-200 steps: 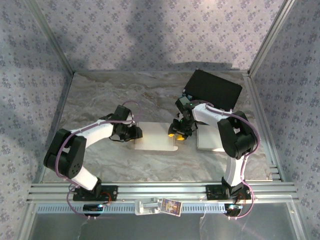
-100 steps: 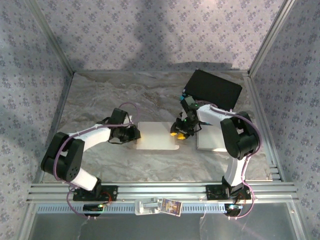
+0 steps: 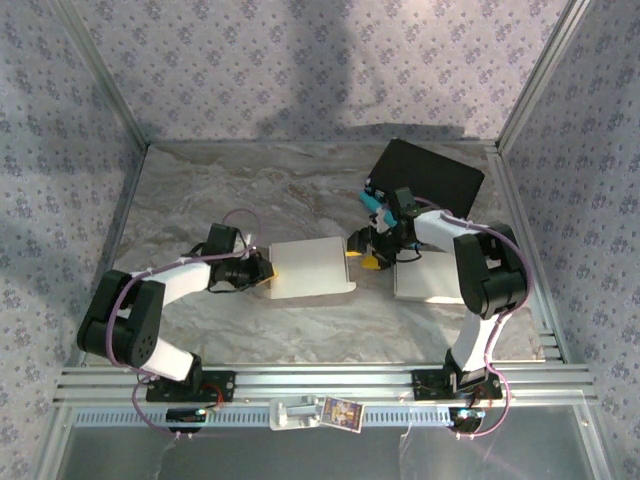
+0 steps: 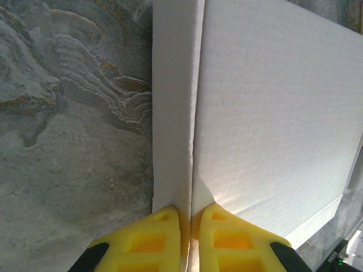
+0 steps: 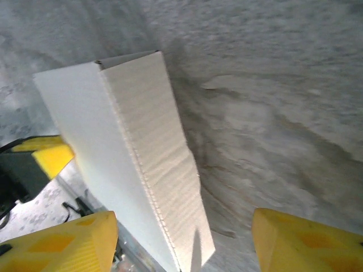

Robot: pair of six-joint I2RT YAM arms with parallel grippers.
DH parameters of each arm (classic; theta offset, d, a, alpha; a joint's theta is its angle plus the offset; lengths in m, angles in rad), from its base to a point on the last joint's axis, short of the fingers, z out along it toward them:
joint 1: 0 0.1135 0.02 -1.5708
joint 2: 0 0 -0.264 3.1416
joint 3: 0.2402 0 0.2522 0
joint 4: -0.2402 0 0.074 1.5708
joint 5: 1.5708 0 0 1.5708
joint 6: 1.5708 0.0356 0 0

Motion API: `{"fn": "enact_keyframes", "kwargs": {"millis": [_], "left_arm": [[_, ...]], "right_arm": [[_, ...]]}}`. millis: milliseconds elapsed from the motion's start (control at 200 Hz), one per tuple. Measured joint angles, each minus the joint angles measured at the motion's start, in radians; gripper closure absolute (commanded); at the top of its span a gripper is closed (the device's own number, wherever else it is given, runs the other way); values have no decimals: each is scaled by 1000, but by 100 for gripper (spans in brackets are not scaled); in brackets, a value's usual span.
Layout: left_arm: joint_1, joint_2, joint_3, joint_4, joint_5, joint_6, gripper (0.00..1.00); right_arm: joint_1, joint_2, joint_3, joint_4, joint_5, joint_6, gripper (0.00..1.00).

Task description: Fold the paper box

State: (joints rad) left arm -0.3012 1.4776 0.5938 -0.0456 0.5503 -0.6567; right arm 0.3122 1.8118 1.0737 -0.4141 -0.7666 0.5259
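Mid-table lies the box (image 3: 312,268), white corrugated card. At its left end the left gripper (image 4: 189,218) is clenched on a thin folded edge. At its right end the right gripper (image 5: 187,235) is released, its fingers wide apart with the box end between them. A black board (image 3: 428,178) rests at the back right of the marbled table (image 3: 200,190).

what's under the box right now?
The box lies on the marbled table, which shows bare along its edges. The left gripper pinches its left flap. Anything directly beneath the box is covered by the cardboard, so that cannot be told.
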Motion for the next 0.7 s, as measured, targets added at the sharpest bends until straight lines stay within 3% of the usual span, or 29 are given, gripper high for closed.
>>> {"fn": "enact_keyframes", "kwargs": {"millis": [270,700], "left_arm": [[52,10,-39,69,70,-30,95],[77,18,-46,84,97,-37,95]], "right_arm": [[17,64,0,101,-103,-3,34],[128,111,0,289,-128,109,38]]}}
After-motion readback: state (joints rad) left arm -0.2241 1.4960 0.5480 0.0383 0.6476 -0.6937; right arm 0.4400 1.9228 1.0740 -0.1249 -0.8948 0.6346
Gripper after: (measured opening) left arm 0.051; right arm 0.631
